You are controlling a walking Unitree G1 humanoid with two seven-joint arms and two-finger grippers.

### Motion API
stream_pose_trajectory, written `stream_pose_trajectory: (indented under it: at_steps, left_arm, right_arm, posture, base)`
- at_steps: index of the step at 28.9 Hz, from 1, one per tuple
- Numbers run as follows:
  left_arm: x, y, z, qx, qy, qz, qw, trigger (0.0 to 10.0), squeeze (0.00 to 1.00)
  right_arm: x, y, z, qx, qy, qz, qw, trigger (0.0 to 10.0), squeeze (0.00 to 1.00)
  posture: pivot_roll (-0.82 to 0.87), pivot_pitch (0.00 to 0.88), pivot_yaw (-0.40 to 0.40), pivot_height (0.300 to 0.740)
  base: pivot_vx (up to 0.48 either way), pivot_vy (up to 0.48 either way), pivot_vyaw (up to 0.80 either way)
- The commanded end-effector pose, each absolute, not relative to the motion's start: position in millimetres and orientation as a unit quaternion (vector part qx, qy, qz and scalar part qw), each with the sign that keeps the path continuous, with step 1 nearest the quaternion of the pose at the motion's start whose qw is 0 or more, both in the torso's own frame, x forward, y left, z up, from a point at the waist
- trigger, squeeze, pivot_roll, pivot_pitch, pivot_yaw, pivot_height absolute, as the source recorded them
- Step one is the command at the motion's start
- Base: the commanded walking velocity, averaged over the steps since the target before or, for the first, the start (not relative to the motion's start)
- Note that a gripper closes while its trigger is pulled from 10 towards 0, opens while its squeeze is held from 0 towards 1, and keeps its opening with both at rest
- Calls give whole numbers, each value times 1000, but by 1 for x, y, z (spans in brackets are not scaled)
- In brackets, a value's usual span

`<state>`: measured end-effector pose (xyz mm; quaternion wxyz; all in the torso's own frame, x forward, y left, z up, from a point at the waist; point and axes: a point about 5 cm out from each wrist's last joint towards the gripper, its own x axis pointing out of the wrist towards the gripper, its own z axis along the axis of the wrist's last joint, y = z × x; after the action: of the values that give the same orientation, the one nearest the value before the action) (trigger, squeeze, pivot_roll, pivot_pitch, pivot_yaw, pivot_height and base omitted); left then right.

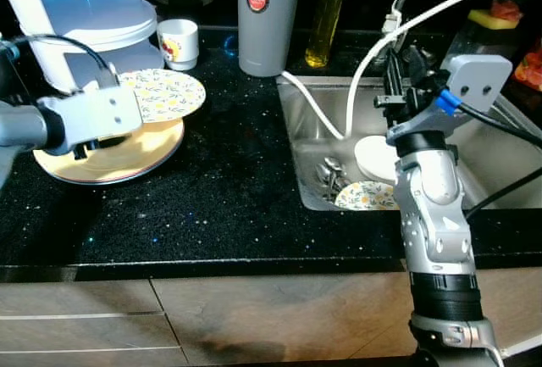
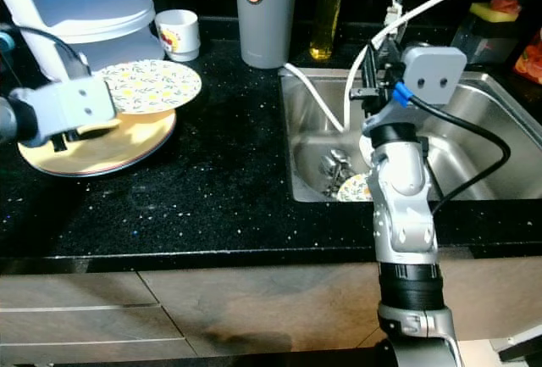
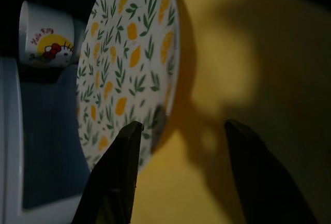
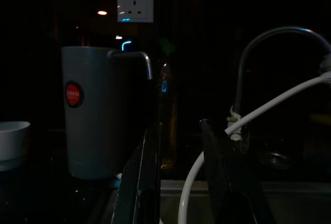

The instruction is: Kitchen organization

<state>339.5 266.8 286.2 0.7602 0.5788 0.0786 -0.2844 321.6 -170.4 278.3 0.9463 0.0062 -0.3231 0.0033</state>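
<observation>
A small floral plate (image 1: 168, 93) lies partly on a larger yellow plate (image 1: 127, 157) on the black counter, at the left. My left gripper (image 3: 183, 128) hovers low over the yellow plate, open, with the floral plate's (image 3: 129, 63) near rim just inside its left finger (image 3: 124, 151). Above the steel sink (image 1: 309, 121), my right gripper (image 1: 405, 66) is raised. Its fingers (image 4: 147, 162) stand a little apart with nothing between them, pointing at the back wall. In the sink lie a white plate (image 1: 375, 157), another floral plate (image 1: 366, 197) and some cutlery (image 1: 330, 175).
A stacked white container (image 1: 80, 11) and a cartoon cup (image 1: 179, 42) stand behind the plates. A grey jug (image 1: 269, 11) and an oil bottle (image 1: 326, 11) are at the back. A white hose (image 1: 334, 121) drops into the sink beside the tap (image 4: 269, 38).
</observation>
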Motion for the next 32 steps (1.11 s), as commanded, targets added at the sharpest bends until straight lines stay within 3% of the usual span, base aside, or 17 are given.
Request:
stream_pose_trajectory:
  at_steps: [1, 3, 4, 12, 16, 17, 19, 20, 21, 22, 29, 32]
  left_arm:
    - [340, 268, 285, 596, 90, -294, 742, 10000, 1000]
    - [348, 263, 279, 599, 89, -293, 740, 10000, 1000]
    - [352, 261, 277, 600, 85, -287, 742, 10000, 0]
    - [367, 248, 260, 594, 84, -305, 740, 10000, 0]
    - [382, 229, 246, 620, 50, -282, 730, 10000, 0]
    - [385, 224, 243, 632, 42, -272, 725, 9059, 0]
    - [387, 222, 242, 639, 38, -266, 721, 9059, 0]
    - [390, 220, 239, 650, 33, -251, 717, 4745, 0]
    - [391, 220, 238, 657, 30, -241, 714, 4745, 0]
    - [393, 220, 237, 664, 25, -230, 711, 0, 0]
    - [393, 224, 237, 692, 9, -198, 694, 0, 0]
    - [387, 218, 256, 702, -79, -168, 687, 0, 0]
  right_arm:
    - [320, -175, 277, 6, -321, -4, 947, 10000, 0]
    - [321, -173, 278, 7, -321, 0, 947, 10000, 0]
    - [322, -172, 279, 7, -321, 3, 947, 10000, 0]
    - [324, -169, 281, 9, -324, 9, 946, 10000, 0]
    - [324, -169, 281, 10, -324, 8, 946, 10000, 0]
    - [324, -169, 281, 10, -324, 8, 946, 10000, 0]
    - [324, -169, 282, 10, -325, 7, 946, 10000, 0]
    - [324, -169, 282, 10, -325, 6, 946, 10000, 0]
    - [324, -169, 282, 9, -326, 6, 945, 10000, 0]
    - [323, -170, 283, 9, -326, 5, 945, 10000, 0]
    - [323, -172, 282, 11, -326, 2, 945, 10000, 0]
    - [323, -170, 281, 16, -324, 4, 946, 10000, 0]
  posture:
    - [171, 74, -19, 740]
    - [171, 74, -19, 740]
    - [171, 74, -19, 740]
    - [172, 69, -36, 740]
    - [158, 56, -38, 740]
    - [158, 56, -38, 740]
    - [154, 53, -37, 740]
    - [154, 53, -37, 740]
    - [154, 53, -37, 740]
    - [150, 53, -36, 740]
    - [161, 61, -36, 740]
    - [172, 69, -40, 740]
  base:
    - [0, 0, 0]
    - [0, 0, 0]
    - [0, 0, 0]
    - [0, 0, 0]
    - [0, 0, 0]
    - [0, 0, 0]
    - [0, 0, 0]
    - [0, 0, 0]
    - [0, 0, 0]
    - [0, 0, 0]
    - [0, 0, 0]
    - [0, 0, 0]
